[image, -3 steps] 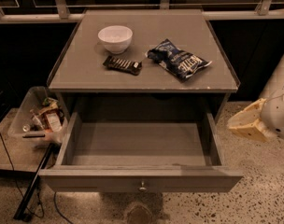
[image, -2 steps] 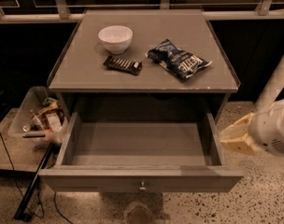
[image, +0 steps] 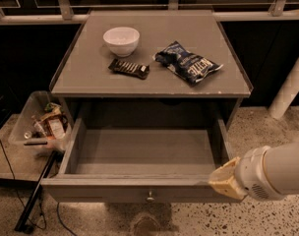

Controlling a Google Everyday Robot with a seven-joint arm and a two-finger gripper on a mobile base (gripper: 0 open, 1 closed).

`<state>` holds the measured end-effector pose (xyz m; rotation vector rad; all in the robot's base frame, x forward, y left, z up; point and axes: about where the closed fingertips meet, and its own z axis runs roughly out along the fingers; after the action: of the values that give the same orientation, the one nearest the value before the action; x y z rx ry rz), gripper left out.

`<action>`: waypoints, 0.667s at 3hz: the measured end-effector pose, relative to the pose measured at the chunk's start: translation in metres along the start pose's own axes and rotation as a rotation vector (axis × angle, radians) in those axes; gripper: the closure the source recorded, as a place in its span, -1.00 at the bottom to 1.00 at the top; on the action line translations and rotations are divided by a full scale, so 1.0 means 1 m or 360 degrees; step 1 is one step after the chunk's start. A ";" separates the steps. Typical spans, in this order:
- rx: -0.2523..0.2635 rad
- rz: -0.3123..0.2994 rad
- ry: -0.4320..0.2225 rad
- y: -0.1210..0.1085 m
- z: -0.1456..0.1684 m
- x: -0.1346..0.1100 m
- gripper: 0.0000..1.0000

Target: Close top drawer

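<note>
The top drawer (image: pixel 139 151) of the grey cabinet stands pulled far out, its plain grey box empty. Its flat front (image: pixel 90 191) faces me at the bottom, with a small round metal knob (image: pixel 150 197). My gripper (image: pixel 224 179) comes in from the lower right on a white arm (image: pixel 277 171). Its tan end sits at the right end of the drawer front, at about the front's top edge. The drawers below are hidden by the open one.
On the cabinet top (image: pixel 80 77) are a white bowl (image: pixel 121 40), a dark snack bar (image: pixel 129 68) and a dark blue chip bag (image: pixel 187 63). A clear bin of clutter (image: pixel 41 124) sits on the floor at left, with a black pole (image: pixel 34 195). A white post (image: pixel 292 82) stands at right.
The gripper and arm have moved left and down, from beside the cabinet's right side to the right end of the drawer front. The drawer has not moved.
</note>
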<state>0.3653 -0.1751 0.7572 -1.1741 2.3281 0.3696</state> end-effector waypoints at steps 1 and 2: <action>-0.0038 -0.0005 0.0016 0.021 0.033 0.017 1.00; -0.0071 -0.0043 0.0002 0.034 0.064 0.029 1.00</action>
<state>0.3436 -0.1462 0.6878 -1.2259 2.3137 0.4137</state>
